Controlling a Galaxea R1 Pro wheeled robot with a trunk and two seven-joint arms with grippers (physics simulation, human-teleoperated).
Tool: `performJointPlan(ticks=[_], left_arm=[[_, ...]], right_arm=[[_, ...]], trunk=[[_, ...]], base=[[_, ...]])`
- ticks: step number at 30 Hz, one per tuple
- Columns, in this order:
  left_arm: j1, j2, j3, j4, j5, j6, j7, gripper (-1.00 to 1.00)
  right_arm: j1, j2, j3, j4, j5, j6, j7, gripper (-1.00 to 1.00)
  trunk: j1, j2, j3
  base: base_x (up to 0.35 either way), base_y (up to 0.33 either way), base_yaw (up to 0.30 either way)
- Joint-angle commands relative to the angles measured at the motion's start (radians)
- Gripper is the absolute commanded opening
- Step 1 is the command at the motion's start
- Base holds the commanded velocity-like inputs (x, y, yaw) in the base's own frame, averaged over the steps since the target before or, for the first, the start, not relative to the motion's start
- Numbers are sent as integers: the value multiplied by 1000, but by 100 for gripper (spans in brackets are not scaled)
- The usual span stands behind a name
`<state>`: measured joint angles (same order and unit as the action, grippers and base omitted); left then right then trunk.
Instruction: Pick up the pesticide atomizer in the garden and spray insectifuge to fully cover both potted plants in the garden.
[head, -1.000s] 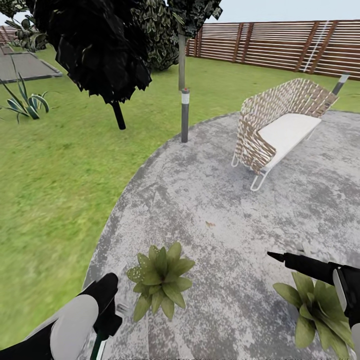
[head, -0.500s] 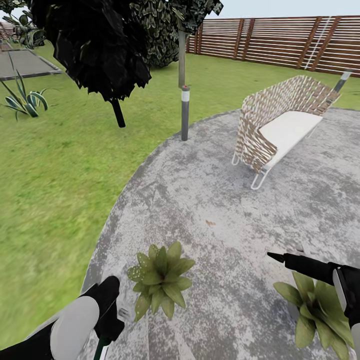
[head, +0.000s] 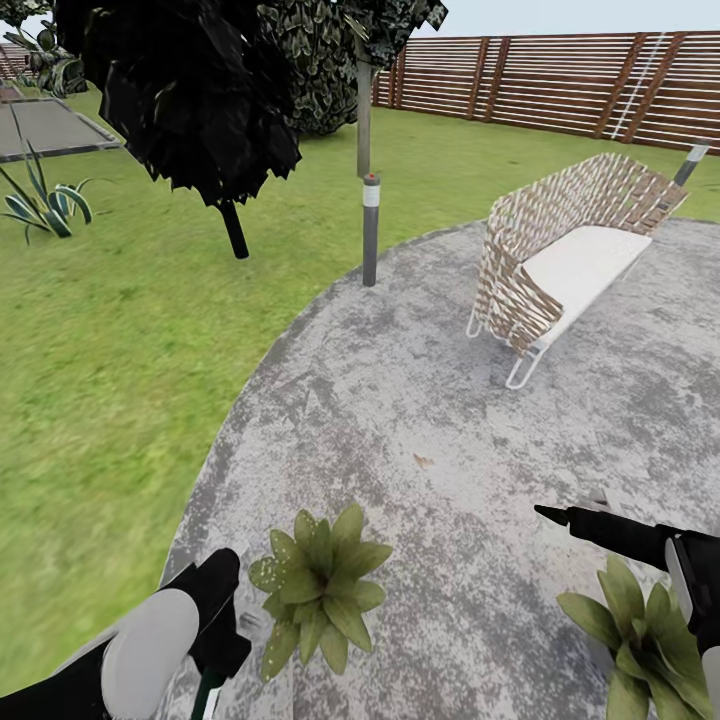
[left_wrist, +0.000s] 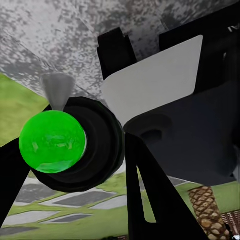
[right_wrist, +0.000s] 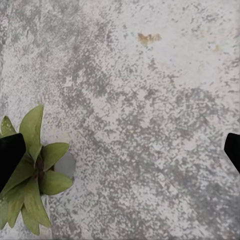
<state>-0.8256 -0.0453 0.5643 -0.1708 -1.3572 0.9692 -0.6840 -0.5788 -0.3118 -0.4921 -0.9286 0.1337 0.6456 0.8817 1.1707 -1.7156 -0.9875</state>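
Two potted plants stand on the round stone patio (head: 450, 400): one rosette (head: 315, 590) right beside my left arm, the other (head: 650, 640) under my right arm. My left gripper (head: 218, 640) is shut on the pesticide atomizer (left_wrist: 52, 141), whose green body shows end-on with the pale nozzle (left_wrist: 57, 90) beyond it. A green strip of the atomizer (head: 205, 690) shows below the hand. My right gripper (right_wrist: 120, 152) hangs open above the pavement, next to a potted plant (right_wrist: 32, 170); one black finger (head: 600, 528) points left.
A wicker bench (head: 565, 265) stands at the patio's far right. A short lamp post (head: 371, 230) marks the patio's far edge, with a dark tree (head: 190, 90) and grass (head: 100, 350) to the left. A spiky plant (head: 40, 205) and wooden fence (head: 560, 85) lie farther off.
The whole picture has slid slightly, so both plants sit a little lower in it: the camera moved. Both arms keep the same pose and the left grip is unchanged.
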Motion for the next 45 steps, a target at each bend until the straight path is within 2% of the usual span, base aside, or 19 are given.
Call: performJointPlan(ticks=[1,9,15,31,35,45], left_arm=[[-1,-1,5,-3,-12,3,-12,-100],[-8,-1,5,-4,-16,4,-19,-100],[-64,-1,5,-4,-16,6,-20,-100],[-118,-2,3,-4,-16,8,-34,-100],[-164,-2,3,-3,-16,8,-34,-100],[-171,-10,4,6,-16,8,-34,-100]], right_arm=[[-1,1,-3,-1,10,3,10,100],[-1,1,-3,-1,10,3,10,100],[-1,1,-2,-1,10,3,10,100],[-1,1,-3,-1,10,2,10,100],[-1,-1,-3,-1,12,2,10,100],[-1,-1,-4,-1,11,2,11,100]], trunk=[[0,0,-1],[0,0,-1],[0,0,-1],[0,0,-1],[0,0,-1],[0,0,-1]], base=[[6,0,0],[1,0,0],[0,0,0],[0,0,0],[0,0,0],[0,0,0]])
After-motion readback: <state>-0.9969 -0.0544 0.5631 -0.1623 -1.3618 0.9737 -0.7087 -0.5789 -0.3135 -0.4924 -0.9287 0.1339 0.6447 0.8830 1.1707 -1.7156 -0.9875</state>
